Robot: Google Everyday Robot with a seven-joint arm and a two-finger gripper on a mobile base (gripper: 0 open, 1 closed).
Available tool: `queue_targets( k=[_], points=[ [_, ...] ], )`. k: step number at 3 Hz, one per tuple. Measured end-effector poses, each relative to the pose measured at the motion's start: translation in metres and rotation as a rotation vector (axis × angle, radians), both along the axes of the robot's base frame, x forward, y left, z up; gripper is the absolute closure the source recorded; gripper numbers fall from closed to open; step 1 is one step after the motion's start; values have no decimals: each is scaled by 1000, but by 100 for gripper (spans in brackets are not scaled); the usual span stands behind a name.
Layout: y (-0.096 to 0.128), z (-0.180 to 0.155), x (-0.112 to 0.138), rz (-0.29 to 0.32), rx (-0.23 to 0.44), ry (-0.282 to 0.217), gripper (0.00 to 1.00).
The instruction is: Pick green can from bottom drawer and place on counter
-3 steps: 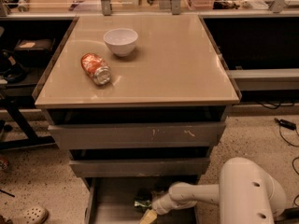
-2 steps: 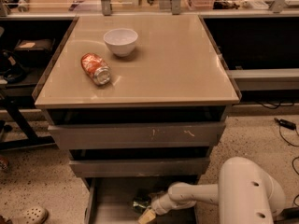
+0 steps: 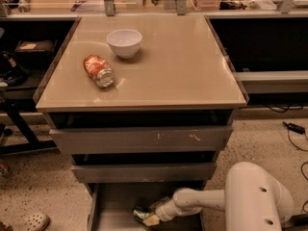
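Note:
The bottom drawer (image 3: 113, 207) is pulled open at the foot of the grey cabinet, showing its flat grey floor. The green can (image 3: 140, 214) lies inside it near the front, dark green and partly hidden. My gripper (image 3: 150, 218) reaches into the drawer from the right on a white arm and sits right at the can, touching or around it. The counter (image 3: 178, 66) is the wide glossy beige top above.
An orange-red can (image 3: 98, 71) lies on its side on the counter's left part, beside a white bowl (image 3: 124, 43). Two wider grey drawers (image 3: 142, 139) sit above the open one. My white arm base (image 3: 257, 198) stands at the lower right. A shoe (image 3: 29, 222) is on the floor at left.

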State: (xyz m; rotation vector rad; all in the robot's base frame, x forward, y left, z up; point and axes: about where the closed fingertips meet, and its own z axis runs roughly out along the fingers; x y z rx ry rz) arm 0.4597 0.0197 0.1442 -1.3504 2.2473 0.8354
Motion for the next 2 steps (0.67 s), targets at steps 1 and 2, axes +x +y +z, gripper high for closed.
queue_targets(
  k=[1,2],
  points=[
    [0,0,0,0,0,0,88],
    [1,11,-1,15,32,12,100]
  ],
)
